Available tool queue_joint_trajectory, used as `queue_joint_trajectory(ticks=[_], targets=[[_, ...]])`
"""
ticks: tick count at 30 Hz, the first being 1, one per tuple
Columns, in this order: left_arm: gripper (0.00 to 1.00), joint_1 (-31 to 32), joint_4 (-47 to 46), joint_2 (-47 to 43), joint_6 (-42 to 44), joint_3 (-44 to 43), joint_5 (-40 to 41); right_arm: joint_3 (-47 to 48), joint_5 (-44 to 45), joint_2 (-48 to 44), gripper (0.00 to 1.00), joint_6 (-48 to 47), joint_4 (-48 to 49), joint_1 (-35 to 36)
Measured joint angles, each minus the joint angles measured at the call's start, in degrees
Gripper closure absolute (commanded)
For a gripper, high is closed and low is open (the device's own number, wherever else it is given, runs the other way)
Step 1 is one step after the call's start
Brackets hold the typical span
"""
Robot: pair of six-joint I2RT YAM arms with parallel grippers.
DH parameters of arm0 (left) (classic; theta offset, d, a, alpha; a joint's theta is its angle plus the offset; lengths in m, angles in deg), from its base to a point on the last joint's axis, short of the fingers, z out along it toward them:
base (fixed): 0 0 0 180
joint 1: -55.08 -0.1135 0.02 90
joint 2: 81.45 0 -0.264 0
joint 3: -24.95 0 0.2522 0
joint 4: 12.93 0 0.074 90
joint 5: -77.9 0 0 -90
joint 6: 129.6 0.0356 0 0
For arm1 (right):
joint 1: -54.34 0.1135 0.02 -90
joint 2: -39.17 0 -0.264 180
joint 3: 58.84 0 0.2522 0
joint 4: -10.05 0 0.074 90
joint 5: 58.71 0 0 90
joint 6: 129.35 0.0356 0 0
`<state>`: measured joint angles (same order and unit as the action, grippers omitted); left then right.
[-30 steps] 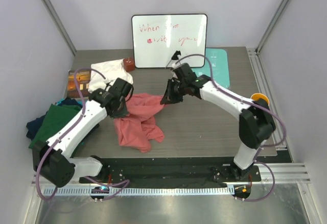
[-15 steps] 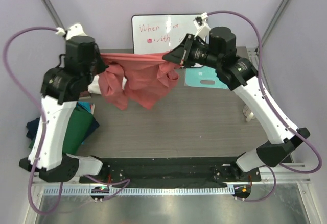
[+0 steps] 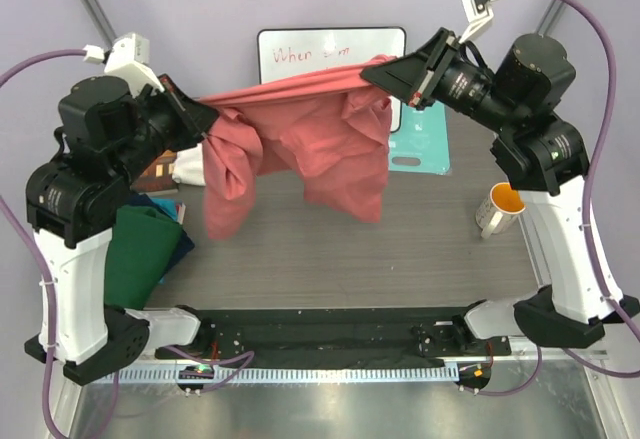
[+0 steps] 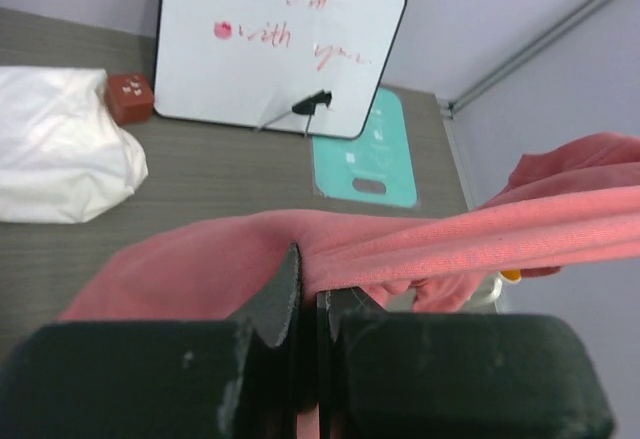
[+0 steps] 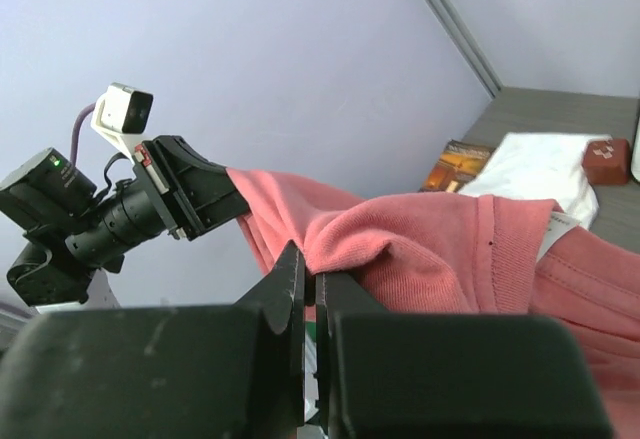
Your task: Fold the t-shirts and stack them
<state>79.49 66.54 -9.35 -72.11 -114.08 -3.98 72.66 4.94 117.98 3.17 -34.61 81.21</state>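
The salmon-pink t-shirt (image 3: 300,144) hangs stretched in the air between my two grippers, high above the table. My left gripper (image 3: 205,114) is shut on its left end; in the left wrist view (image 4: 310,284) the cloth (image 4: 430,239) runs off to the right. My right gripper (image 3: 375,71) is shut on its right end, and the right wrist view (image 5: 312,284) shows the cloth (image 5: 440,249) bunched at the jaws. A dark green t-shirt (image 3: 135,254) lies on a navy one (image 3: 178,247) at the table's left edge.
A whiteboard (image 3: 320,54) stands at the back. A pale-teal mat (image 3: 420,144) lies in front of it on the right. White cloth (image 4: 55,149), a small red block (image 4: 128,99) and a book (image 3: 160,171) sit at back left. A mug (image 3: 498,209) stands right.
Both arms have risen from low over the table and spread apart, lifting the pink shirt off the surface and pulling it out between them.
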Motion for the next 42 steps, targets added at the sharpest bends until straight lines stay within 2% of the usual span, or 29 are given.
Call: queue_joint_trajectory(ticks=[3, 6, 9, 15, 19, 25, 26, 27, 28, 29, 30, 31, 33, 36, 42], targets=[[1.00, 0.0, 1.0, 1.3, 0.1, 1.4, -3.0, -3.0, 2.4, -2.8, 0.99, 1.0, -2.2, -0.4], [1.00, -0.1, 1.7, 2.9, 0.9, 5.2, -6.2, -9.9, 5.5, -6.6, 0.99, 3.9, -3.8, -1.1], [1.00, -0.3, 0.6, 3.6, 2.6, 16.3, -9.2, -18.1, 7.4, -9.4, 0.99, 7.2, -5.2, -1.8], [1.00, -2.4, -4.1, 4.0, 3.2, 37.7, -14.5, -32.9, 10.8, -8.6, 0.99, 11.0, -5.6, -2.0], [1.00, -4.3, -6.8, 5.3, 3.5, 47.3, -14.1, -41.8, 9.6, -2.4, 0.99, 12.4, -1.6, -2.3], [1.00, -5.9, -11.3, 15.9, 6.8, 50.9, -9.6, -47.5, 7.1, 17.2, 0.98, 13.1, 7.3, -2.7], [0.95, -6.2, -12.6, 18.6, 7.6, 51.0, -8.7, -47.3, 7.1, 19.8, 0.93, 12.9, 8.2, -2.6], [0.83, -6.4, -13.6, 20.5, 8.1, 51.0, -7.9, -46.6, 7.1, 21.8, 0.88, 12.7, 8.4, -2.4], [0.78, -6.8, -14.4, 23.1, 8.7, 50.8, -6.6, -45.4, 7.1, 23.6, 0.82, 12.4, 8.6, -2.2], [0.67, -7.0, -14.7, 24.9, 9.2, 50.6, -5.7, -44.0, 7.1, 24.9, 0.77, 12.2, 8.8, -2.1], [0.36, -7.4, -14.5, 27.2, 9.2, 50.0, -4.8, -41.9, 6.9, 26.4, 0.68, 11.6, 9.0, -1.8], [0.30, -7.9, -14.6, 28.9, 9.3, 49.5, -3.8, -40.1, 6.7, 27.4, 0.58, 11.3, 9.7, -1.6], [0.28, -8.8, -14.5, 30.1, 9.0, 49.5, -1.7, -37.9, 6.5, 28.1, 0.52, 10.8, 11.2, -1.5], [0.27, -9.6, -14.5, 26.4, 8.7, 49.7, 1.2, -36.6, 5.4, 27.5, 0.43, 9.1, 14.0, -1.5], [0.26, -9.9, -12.3, 12.0, 9.0, 46.5, 5.4, -35.9, 2.1, 23.6, 0.43, 2.8, 15.6, -2.9]])
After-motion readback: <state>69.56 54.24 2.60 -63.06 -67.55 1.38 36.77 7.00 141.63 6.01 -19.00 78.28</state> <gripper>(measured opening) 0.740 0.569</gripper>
